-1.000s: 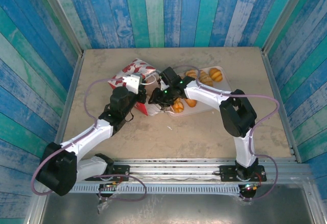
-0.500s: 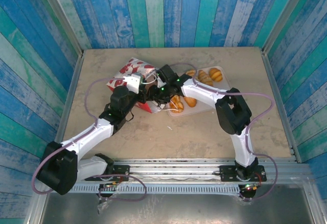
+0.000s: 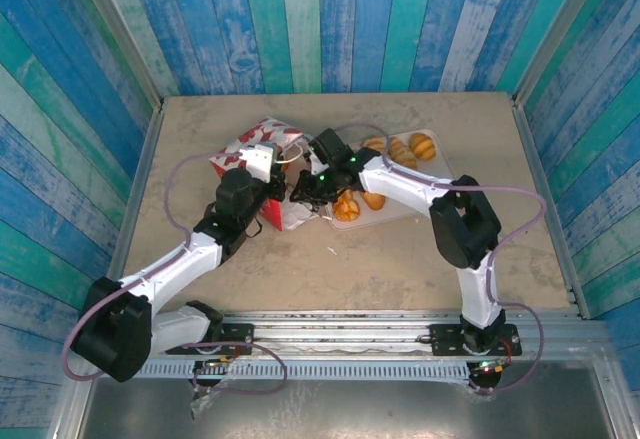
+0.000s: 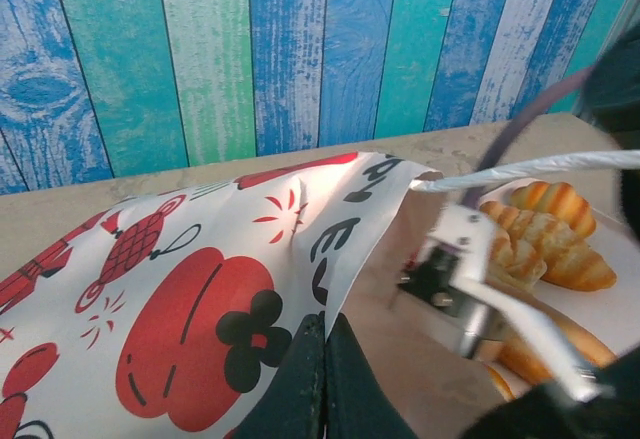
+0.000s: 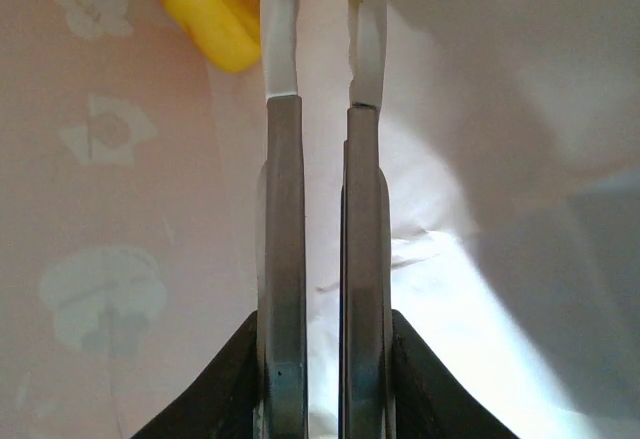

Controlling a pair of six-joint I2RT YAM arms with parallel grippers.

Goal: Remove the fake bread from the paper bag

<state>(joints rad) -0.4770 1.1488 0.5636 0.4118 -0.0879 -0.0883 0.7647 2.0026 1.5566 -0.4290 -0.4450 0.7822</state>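
Fake bread (image 3: 400, 151) first: sits in golden pieces on the pale tray (image 3: 440, 162) at two o'clock of the tabletop (image 3: 400, 259), with two more at the tray's seven o'clock corner, just beside the bag mouth. Paper bag (image 3: 262, 144): lies on its side at ten o'clock, mouth turned toward the tray. Left claw (image 3: 272, 177): clenched tight on the bag's rim, fingers (image 4: 300, 379) pressed together over the printed paper. Right claw (image 3: 300, 196): pokes in at the mouth from two o'clock, prongs nearly together, nipping a small yellowish piece at the tips. Shows another yellow piece at eleven o'clock of that grip.
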